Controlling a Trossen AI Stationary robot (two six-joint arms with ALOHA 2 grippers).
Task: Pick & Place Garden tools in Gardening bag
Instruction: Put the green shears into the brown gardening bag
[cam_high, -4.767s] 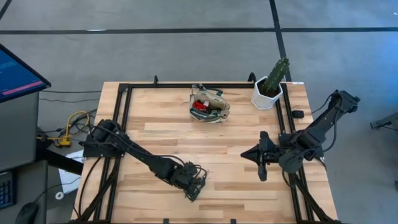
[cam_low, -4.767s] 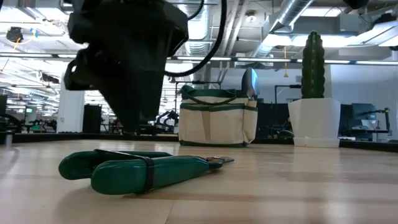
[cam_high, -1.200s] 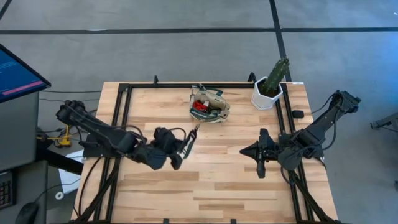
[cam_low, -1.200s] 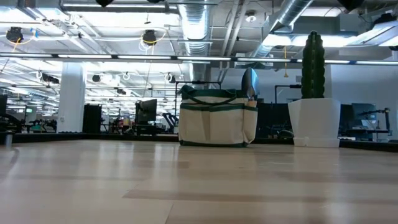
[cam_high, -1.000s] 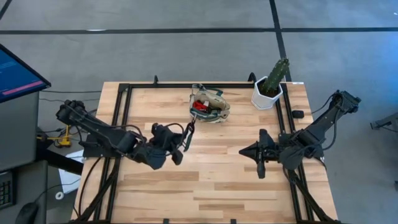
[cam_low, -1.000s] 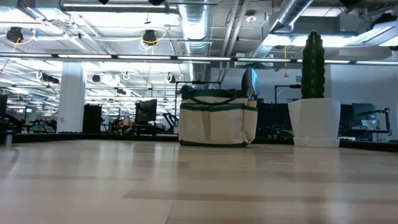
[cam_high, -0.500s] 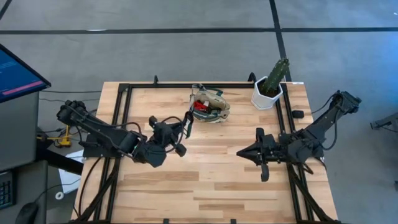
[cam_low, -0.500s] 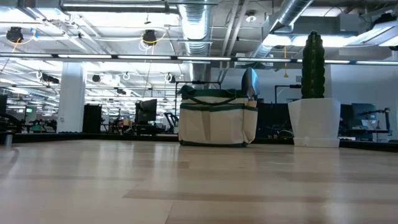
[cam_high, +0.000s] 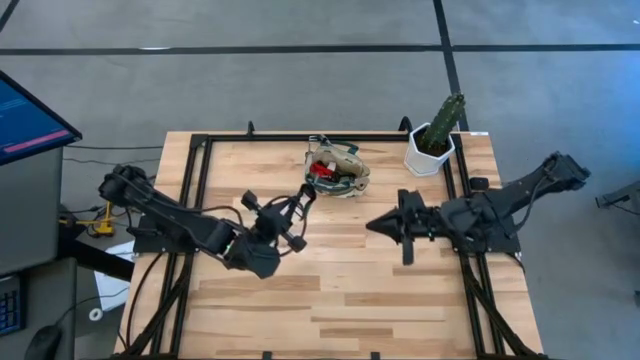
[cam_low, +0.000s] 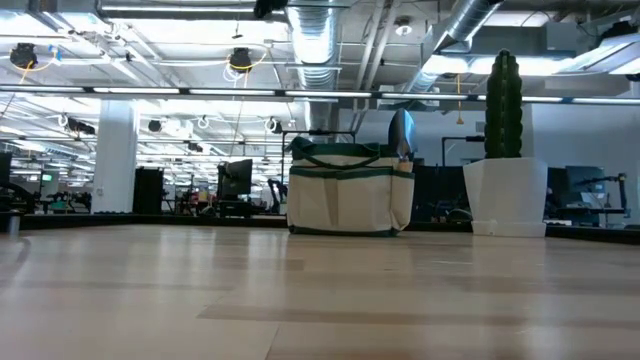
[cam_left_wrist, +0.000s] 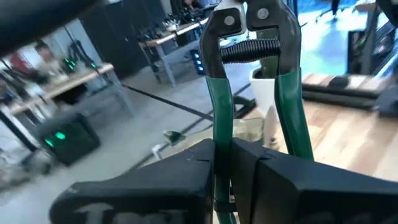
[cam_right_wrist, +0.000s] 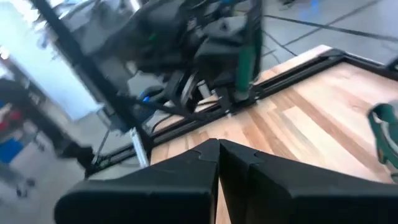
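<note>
Green-handled pruning shears (cam_left_wrist: 255, 106) sit clamped in the left tool (cam_high: 290, 215), held by the handles, blade end out toward the gardening bag (cam_high: 337, 168), likely for a drop-in. Bag stands at the worktop (cam_high: 340, 290) far edge. Right tool (cam_right_wrist: 217, 155): fingers together, empty, hovering mid-worktop.

Two robot arms: left gripper (cam_high: 296, 213), right gripper (cam_high: 383, 226). One gardening bag (cam_high: 337, 168), upper centre. One pruning shears (cam_left_wrist: 256, 93), green handles. One potted cactus (cam_high: 436, 134), upper right. One table (cam_high: 360, 290).
</note>
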